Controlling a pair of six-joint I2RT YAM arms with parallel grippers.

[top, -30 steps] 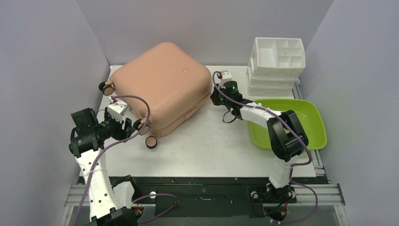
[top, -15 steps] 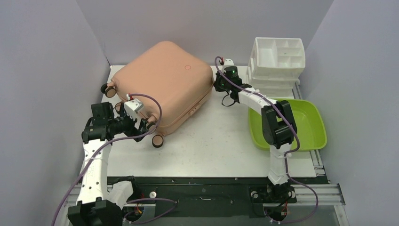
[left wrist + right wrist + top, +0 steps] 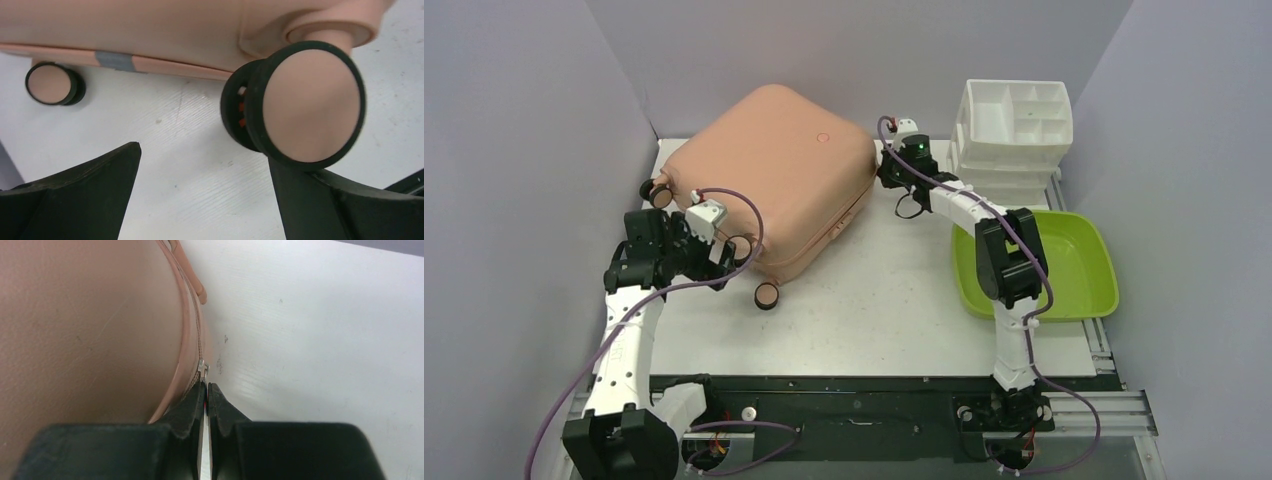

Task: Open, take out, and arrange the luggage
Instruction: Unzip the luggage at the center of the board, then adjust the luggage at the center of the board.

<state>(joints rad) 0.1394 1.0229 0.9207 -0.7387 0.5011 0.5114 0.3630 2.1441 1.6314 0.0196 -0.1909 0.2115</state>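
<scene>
We see the luggage (image 3: 769, 175) lying closed on its broad side at the back left of the table (image 3: 874, 310), one corner aimed at the rear wall. The left gripper (image 3: 726, 256) is down at the near left edge of the case, jaws spread wide. From the wrist camera a caster wheel (image 3: 310, 102) sits between the two fingers (image 3: 90, 195), hard up against the one on the right of that view, though we can't tell if they touch. A second wheel (image 3: 50, 83) rests farther off on the tabletop. At the case's right corner, the right gripper (image 3: 206, 390) has its jaws pinched together, tips right at the zipper pull (image 3: 202, 368) on the seam. We can't tell whether they actually grip it. Off to the right stand a green tray (image 3: 1079, 270) and a white organizer (image 3: 1014, 125).
</scene>
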